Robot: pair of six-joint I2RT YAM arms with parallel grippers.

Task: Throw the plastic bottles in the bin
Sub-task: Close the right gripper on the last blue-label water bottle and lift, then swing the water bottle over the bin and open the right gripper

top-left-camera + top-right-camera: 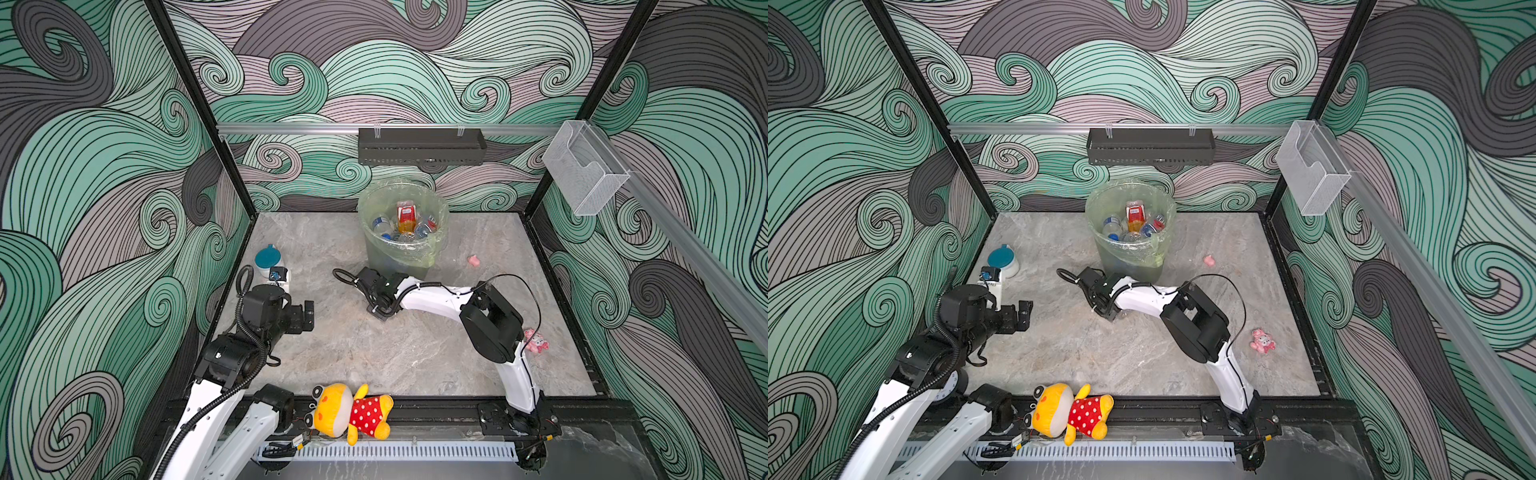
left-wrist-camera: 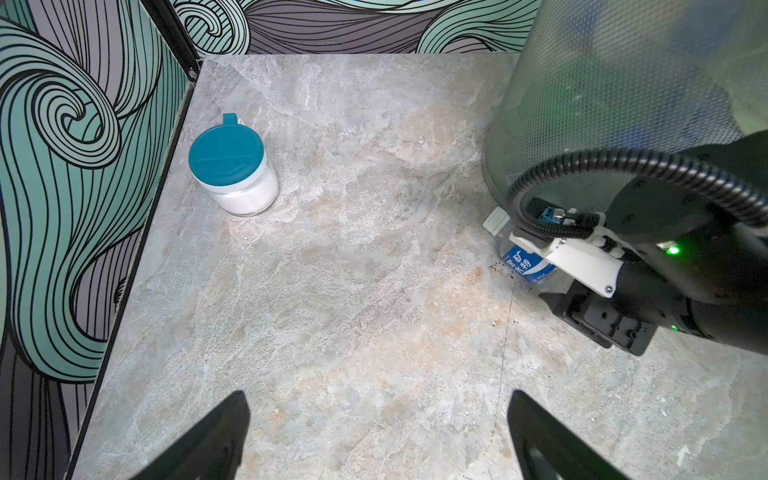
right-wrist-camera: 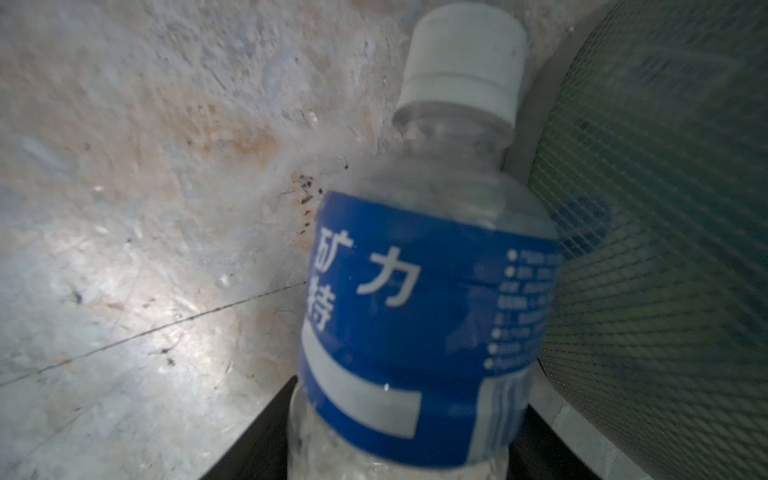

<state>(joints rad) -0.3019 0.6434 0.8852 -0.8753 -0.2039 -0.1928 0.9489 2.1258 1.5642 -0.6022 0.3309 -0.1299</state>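
A clear plastic bottle (image 3: 424, 291) with a blue label and a white cap lies on the stone floor against the foot of the bin (image 3: 665, 208). My right gripper (image 3: 407, 399) is shut on the bottle's lower body, one finger on each side. In the left wrist view the bottle (image 2: 523, 264) pokes out from under that gripper beside the bin (image 2: 602, 104). In both top views the right gripper (image 1: 380, 309) (image 1: 1106, 311) hides the bottle. The bin (image 1: 365, 224) (image 1: 1096, 224) holds several bottles (image 1: 405, 220). My left gripper (image 2: 378, 399) (image 1: 308, 316) hangs open over bare floor, empty.
A teal-lidded white cup (image 1: 266, 257) (image 2: 232, 170) stands by the left wall. A yellow plush toy (image 1: 353, 411) lies on the front rail. A pink toy (image 1: 536, 340) and a pink scrap (image 1: 473, 260) lie on the right. A clear wall box (image 1: 586, 174) and a black shelf (image 1: 419, 145) hang above.
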